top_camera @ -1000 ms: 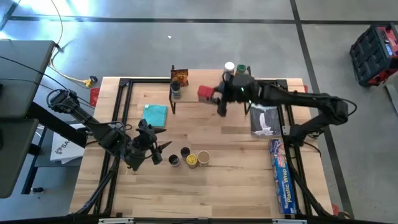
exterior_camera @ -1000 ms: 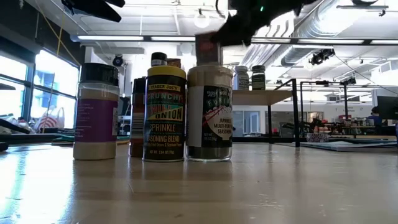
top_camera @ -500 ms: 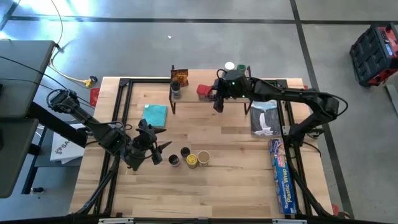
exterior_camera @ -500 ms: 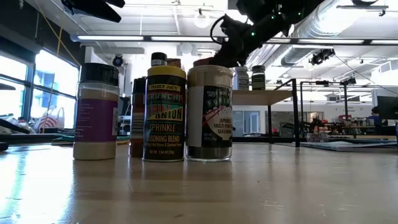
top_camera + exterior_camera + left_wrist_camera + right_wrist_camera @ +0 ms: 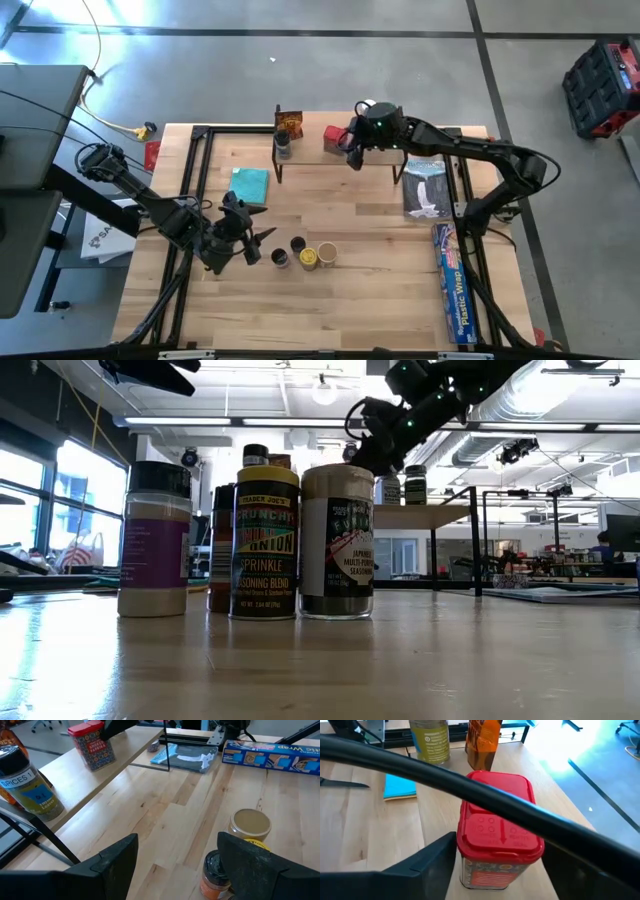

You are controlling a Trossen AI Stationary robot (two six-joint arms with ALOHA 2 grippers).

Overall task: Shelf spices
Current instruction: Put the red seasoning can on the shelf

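Right gripper [image 5: 350, 147] is up at the shelf [image 5: 310, 150] along the worktop's [image 5: 380, 270] far edge, fingers spread either side of the red tin [image 5: 335, 139], which sits upright on the board (not pinched, as far as the wrist view shows). A jar [image 5: 283, 143] and an orange packet [image 5: 289, 121] sit at the shelf's left end. Left gripper [image 5: 255, 245] hangs open near the left edge, just beside four jars [image 5: 308, 256] standing mid-worktop.

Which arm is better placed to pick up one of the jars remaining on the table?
Left: its tool hangs open beside the table jars. The right tool is at the shelf by the red tin.
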